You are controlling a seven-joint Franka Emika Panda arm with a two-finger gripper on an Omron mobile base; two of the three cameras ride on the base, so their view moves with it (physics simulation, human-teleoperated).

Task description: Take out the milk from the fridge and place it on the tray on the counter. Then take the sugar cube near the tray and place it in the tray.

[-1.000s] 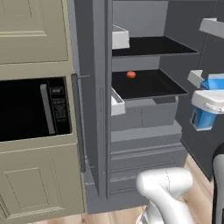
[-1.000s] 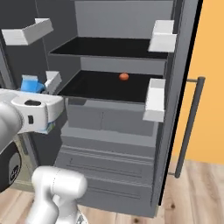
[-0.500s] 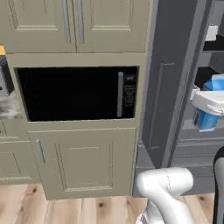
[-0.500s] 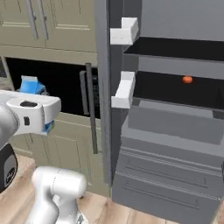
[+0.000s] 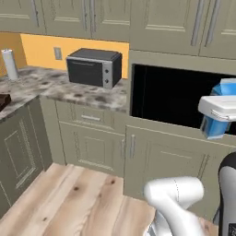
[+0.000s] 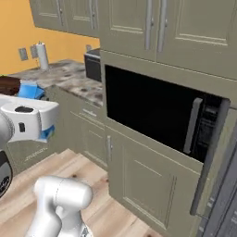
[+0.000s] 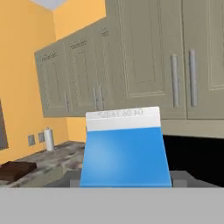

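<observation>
My gripper (image 5: 216, 120) is shut on the milk (image 5: 215, 126), a blue carton held upright in the air in front of the built-in microwave. In the right base view the milk (image 6: 30, 90) pokes out above and below the white hand (image 6: 28, 118). The hand view has the milk (image 7: 126, 155) close up between the fingertips. The dark brown tray (image 6: 8, 84) lies on the speckled counter (image 5: 69, 90) far to the left, also seen as the tray (image 5: 2, 101) and the tray (image 7: 15, 170). The fridge's dark grey edge (image 6: 224, 199) is at the far right. The sugar cube is out of view.
A black and silver toaster oven (image 5: 94, 67) stands on the counter against the orange wall. A white paper roll (image 5: 10, 64) stands further left. The black microwave (image 6: 148, 111) is set in pale cabinets. Bare wooden floor (image 5: 69, 198) lies in front of the lower cabinets.
The whole picture has swung left as the base turned, so the fridge interior has slid out of view and the counter has come in. The milk stays in my gripper.
</observation>
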